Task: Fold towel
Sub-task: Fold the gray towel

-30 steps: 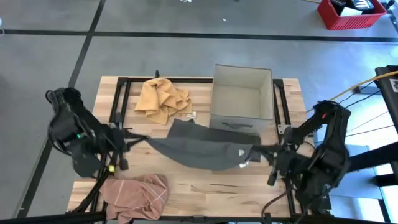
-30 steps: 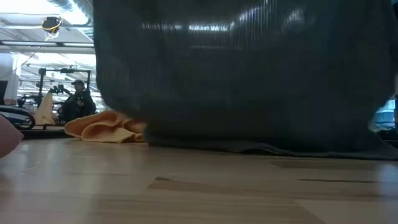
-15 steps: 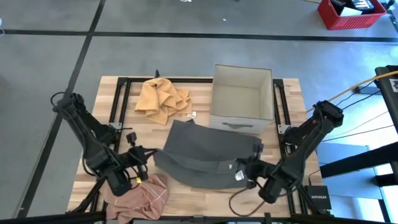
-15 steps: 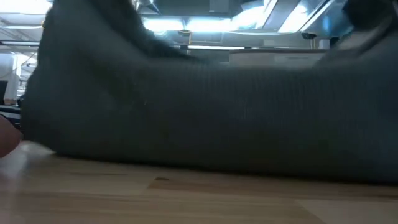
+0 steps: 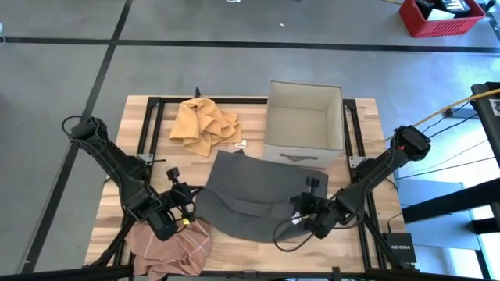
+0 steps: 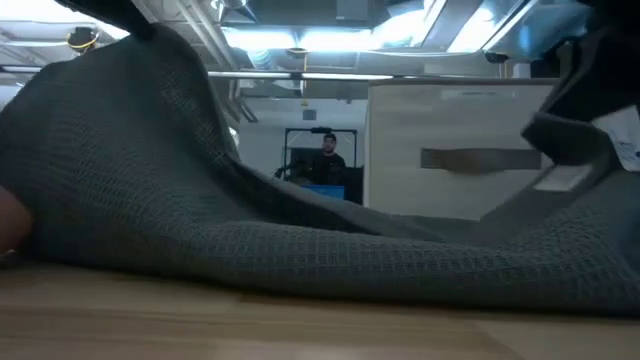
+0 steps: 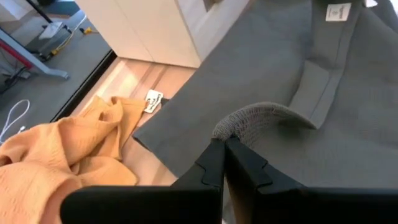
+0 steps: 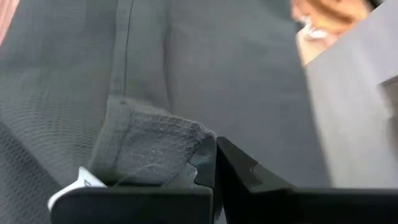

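Both near corners of the grey towel [image 5: 254,191] are pinched: left gripper [image 7: 222,163] and right gripper [image 8: 214,163] closed on its hem. Its far part lies flat toward the box [image 5: 303,125]; first fold seemingly half laid, release and further folds remain
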You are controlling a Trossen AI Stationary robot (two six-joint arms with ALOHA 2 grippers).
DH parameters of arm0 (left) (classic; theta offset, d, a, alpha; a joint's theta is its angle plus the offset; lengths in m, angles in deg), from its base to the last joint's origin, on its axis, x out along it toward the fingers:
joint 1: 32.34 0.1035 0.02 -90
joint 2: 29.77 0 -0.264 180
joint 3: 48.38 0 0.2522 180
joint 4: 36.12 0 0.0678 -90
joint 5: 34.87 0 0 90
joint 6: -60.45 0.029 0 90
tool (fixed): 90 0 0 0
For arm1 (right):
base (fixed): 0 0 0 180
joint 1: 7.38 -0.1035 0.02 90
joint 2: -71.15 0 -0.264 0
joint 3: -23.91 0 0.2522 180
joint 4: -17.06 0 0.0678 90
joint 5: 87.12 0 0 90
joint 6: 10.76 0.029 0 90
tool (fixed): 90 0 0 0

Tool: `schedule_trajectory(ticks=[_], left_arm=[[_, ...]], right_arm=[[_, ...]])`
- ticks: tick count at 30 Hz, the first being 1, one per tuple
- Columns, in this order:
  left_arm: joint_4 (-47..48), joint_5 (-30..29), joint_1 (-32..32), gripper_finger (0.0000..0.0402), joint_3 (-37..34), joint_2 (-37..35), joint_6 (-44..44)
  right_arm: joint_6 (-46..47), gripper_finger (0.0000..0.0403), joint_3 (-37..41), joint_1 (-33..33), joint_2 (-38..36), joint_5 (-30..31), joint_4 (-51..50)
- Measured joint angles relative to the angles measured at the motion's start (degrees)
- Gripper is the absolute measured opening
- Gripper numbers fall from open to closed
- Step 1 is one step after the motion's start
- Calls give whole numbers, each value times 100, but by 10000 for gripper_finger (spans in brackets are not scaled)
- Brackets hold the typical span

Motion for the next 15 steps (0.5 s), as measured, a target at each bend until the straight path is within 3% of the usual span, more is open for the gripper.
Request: schedule_trajectory(ticks=[5,15], left_arm=[[-88,0,-2,1,0,-2,66],[-91,0,-7,1,2,-2,87]], right_arm=[[-7,11,30,232,-2,-390,111],[-177,19,30,521,24,-214,881]])
